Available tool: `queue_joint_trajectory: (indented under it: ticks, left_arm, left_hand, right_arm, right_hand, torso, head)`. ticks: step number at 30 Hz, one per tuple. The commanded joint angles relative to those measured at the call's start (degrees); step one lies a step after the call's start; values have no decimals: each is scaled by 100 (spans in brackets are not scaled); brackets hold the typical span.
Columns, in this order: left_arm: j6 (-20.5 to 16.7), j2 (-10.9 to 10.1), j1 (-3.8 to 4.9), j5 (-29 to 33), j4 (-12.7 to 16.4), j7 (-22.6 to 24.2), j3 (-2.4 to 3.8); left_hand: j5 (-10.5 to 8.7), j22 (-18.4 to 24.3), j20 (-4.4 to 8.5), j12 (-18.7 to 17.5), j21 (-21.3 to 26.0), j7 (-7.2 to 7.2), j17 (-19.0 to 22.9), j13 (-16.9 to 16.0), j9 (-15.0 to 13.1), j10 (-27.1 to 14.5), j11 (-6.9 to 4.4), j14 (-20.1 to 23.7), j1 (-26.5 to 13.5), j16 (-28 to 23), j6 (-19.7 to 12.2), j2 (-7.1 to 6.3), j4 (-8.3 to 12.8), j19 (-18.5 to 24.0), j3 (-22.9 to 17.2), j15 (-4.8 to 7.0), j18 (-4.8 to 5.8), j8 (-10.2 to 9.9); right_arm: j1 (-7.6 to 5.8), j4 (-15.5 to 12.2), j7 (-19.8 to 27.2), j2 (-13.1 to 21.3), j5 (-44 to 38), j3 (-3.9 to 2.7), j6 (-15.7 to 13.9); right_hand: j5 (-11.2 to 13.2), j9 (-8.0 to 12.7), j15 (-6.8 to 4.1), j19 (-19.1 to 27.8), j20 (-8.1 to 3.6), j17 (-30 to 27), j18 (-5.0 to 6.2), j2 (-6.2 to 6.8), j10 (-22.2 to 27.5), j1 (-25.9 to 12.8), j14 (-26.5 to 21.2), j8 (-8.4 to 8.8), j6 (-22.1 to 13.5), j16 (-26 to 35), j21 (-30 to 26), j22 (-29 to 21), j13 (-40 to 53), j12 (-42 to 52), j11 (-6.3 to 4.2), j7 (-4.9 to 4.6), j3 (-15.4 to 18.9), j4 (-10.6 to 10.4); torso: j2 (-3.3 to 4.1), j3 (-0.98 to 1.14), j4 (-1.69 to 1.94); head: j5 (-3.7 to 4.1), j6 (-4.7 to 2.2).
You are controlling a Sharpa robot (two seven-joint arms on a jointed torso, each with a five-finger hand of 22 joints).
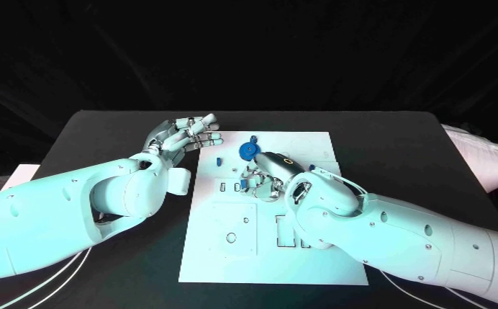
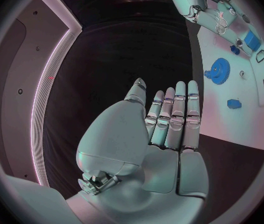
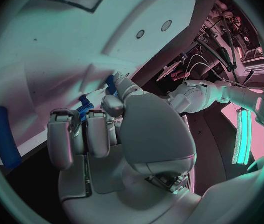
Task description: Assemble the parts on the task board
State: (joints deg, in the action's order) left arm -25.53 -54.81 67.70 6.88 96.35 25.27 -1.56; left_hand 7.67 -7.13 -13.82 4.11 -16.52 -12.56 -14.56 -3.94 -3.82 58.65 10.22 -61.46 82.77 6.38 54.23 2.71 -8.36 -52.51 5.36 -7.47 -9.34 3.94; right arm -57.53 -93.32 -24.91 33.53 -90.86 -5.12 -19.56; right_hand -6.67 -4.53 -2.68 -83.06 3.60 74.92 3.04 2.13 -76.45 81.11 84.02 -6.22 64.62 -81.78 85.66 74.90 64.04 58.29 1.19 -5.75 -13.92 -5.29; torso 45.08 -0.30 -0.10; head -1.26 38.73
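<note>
White rectangular task board (image 1: pixel 272 251) at centre of black table (image 1: pixel 415 143). Round blue gear-shaped part (image 1: pixel 248 152) on board's far end, small blue block part (image 1: pixel 221 159) just beside. Right hand (image 1: pixel 272 172) fingers curled onto small blue part (image 3: pixel 84 106); grip unclear. Left hand (image 1: pixel 187 134) empty, fingers straight, off board's far-left corner.

Black table (image 1: pixel 415 143) filled the lower half of the head view, matte, with rounded far corners. Behind it hung a black curtain (image 1: pixel 249 35), falling in faint vertical folds, no windows seen. A pale cloth-like object (image 1: pixel 472 147) sat at the table's right edge. Teal light fell over the scene. A glowing strip light (image 3: pixel 241 134) appeared in the right wrist view.
</note>
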Motion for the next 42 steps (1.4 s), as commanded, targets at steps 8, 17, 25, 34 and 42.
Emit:
queue_joint_trajectory:
  ticks: [8, 17, 25, 34, 42]
  left_arm:
    - [123, 10, 3, 17, 15, 25, 4]
    - [122, 7, 3, 17, 17, 18, 4]
    - [120, 7, 3, 17, 20, 10, 4]
    - [125, 3, 3, 17, 24, -9, 4]
    - [133, 2, 3, 17, 25, -21, 4]
  left_hand:
    - [-19, 8, -5, -10, -12, 4, -3, 5, 6, -7, -25, 36, 20, -33, 0, 25, 34, 36, -10, -17, -108, -8]
    - [-20, 9, -5, -11, -12, 3, -3, 6, 6, -9, -25, 37, 19, -33, 0, 25, 36, 36, -11, -18, -108, -8]
    - [-20, 9, -5, -11, -12, 3, -3, 6, 6, -9, -24, 37, 19, -33, -1, 26, 36, 37, -11, -18, -108, -8]
    - [-20, 9, -5, -12, -12, 1, -3, 7, 6, -12, -23, 38, 15, -34, -2, 30, 35, 37, -13, -18, -107, -9]
    - [-20, 9, -5, -14, -13, -1, -3, 7, 7, -14, -21, 39, 8, -34, -3, 36, 31, 38, -14, -18, -107, -10]
  right_arm:
    - [28, 92, -39, -28, -165, 16, 180]
    - [44, 77, -55, -16, -288, 21, 258]
    - [45, 93, -73, -20, -339, 33, 379]
    - [47, 110, -75, -22, -368, 45, 273]
    - [53, 117, -54, -32, -375, 53, -92]
  right_hand:
    - [-37, -48, -23, 25, -4, 219, -57, 60, 5, -43, 340, 0, 34, 46, -36, 469, -7, -43, -22, -6, -30, 29]
    - [-41, -35, -1, 38, 9, 192, -53, 279, 66, -75, 335, 50, -28, 74, -52, 447, -70, -159, 9, -48, -44, 145]
    - [-361, -18, 21, 62, 30, 153, -44, 452, 126, -259, 327, 103, -97, 110, -75, 411, -155, -291, 35, -79, 31, 109]
    - [-403, -2, 46, 99, 52, 112, -32, 573, 163, -429, 316, 155, -183, 149, -106, 358, -210, -377, 64, -108, 137, 40]
    - [-367, 24, 76, 153, 80, 43, -14, 679, 269, -572, 299, 232, -358, 212, -154, 278, -341, -565, 101, -141, 334, -52]
  torso:
    - [-1, -3, -2]
    - [-3, -2, 3]
    - [0, -1, 1]
    - [0, -3, 2]
    - [-1, -3, 5]
  head:
    - [-9, 26]
    - [-18, 30]
    - [-23, 42]
    - [-39, 47]
    - [-22, 32]
